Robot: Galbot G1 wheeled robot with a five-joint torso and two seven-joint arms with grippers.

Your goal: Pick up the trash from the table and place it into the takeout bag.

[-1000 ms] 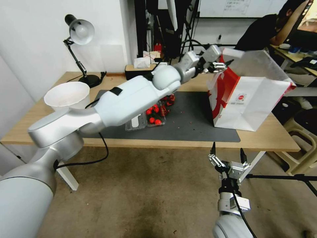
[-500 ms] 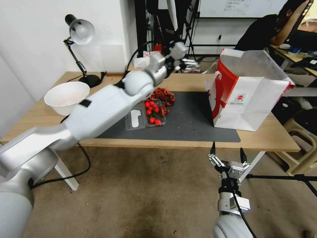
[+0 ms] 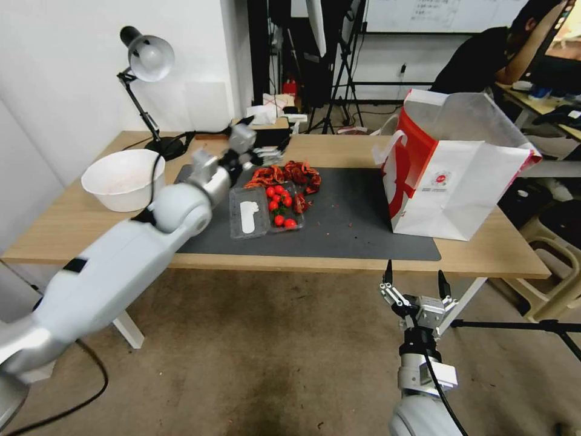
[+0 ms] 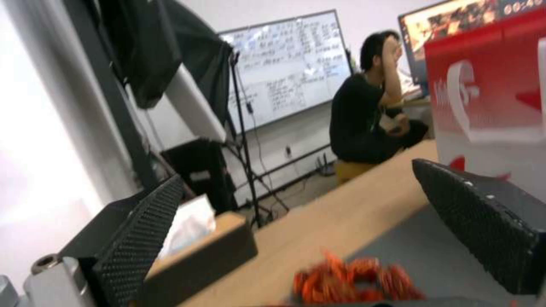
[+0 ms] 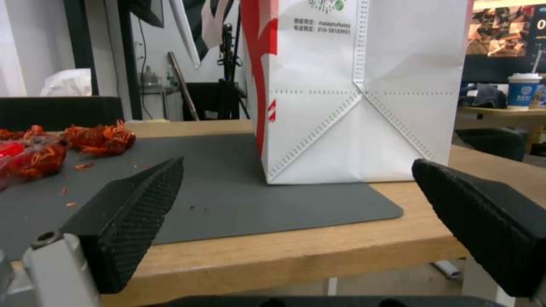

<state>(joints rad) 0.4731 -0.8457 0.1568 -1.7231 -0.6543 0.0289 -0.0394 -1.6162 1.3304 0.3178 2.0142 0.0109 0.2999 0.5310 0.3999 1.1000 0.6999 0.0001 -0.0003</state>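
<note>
place: lab/office | cues: whiteboard [image 4: 290, 68], light stands [image 3: 339, 66], monitor [image 3: 566, 48], desk lamp [image 3: 145, 79]

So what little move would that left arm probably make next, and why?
Probably a short pull back toward the near-left edge of the dark grey mat. The left tool hangs open high above the table, holding nothing, while the red-and-white paper takeout bag stands open. The right tool waits open in front of the table edge.

The left arm [image 3: 121, 254] covers the mat's [image 3: 363, 224] near-left corner. The bag [image 5: 352, 85] is cut off at the top in the right wrist view. The red scraps [image 4: 352, 281] blur in the left wrist view.
</note>
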